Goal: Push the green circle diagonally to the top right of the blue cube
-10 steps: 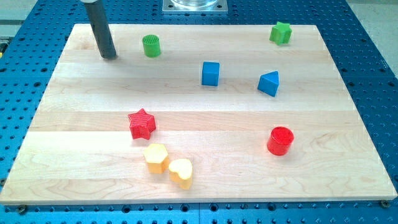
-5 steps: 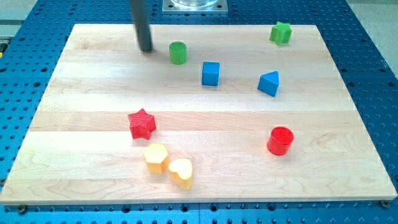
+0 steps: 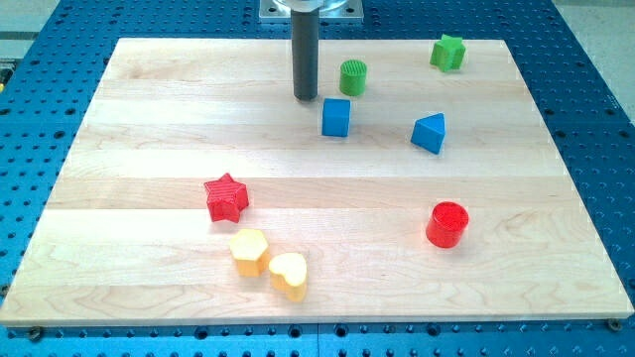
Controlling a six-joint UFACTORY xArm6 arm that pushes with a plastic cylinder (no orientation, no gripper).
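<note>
The green circle point(image 3: 353, 76) stands near the view's top, just above and right of the blue cube point(image 3: 336, 117). My tip point(image 3: 306, 97) is a dark rod end on the board, left of the green circle and just above-left of the blue cube, with a small gap to each.
A blue triangle block point(image 3: 430, 133) lies right of the cube. A green star-like block point(image 3: 448, 52) sits at the top right. A red cylinder point(image 3: 446, 224) is at the lower right. A red star point(image 3: 226, 197), a yellow hexagon point(image 3: 248, 250) and a yellow heart point(image 3: 289, 275) lie at the lower left.
My tip has swept from the top left to the right, and the green circle has moved right with it, from left of the blue cube to its upper right.
</note>
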